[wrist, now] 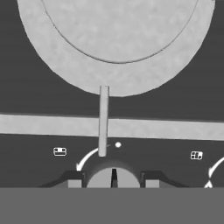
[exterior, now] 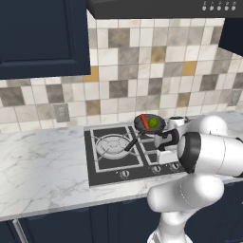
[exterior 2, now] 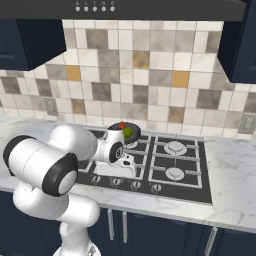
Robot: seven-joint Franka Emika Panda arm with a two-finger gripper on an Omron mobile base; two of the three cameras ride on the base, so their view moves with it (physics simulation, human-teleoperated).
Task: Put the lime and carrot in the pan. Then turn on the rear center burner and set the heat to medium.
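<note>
Left: large wide-ringed silver burner (exterior: pixel 113 144), unlit. Centre: small round black frying pan (exterior: pixel 149 123) sits on the rear grates of the black cooktop (exterior: pixel 107 171) set in the marble countertop (exterior: pixel 42 166); short orange-red carrot (exterior: pixel 144 119) and yellow-green lime (exterior: pixel 153 123) lie inside it, so loading looks done. Right of that: tool (wrist: pixel 113 183) clenched around a round grey knob (wrist: pixel 113 177). Left to do: burner ignition and medium heat.

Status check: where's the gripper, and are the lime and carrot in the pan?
Gripper shut on a stove knob. Lime and carrot both in the pan, at the cooktop's rear. Nothing in the way.
</note>
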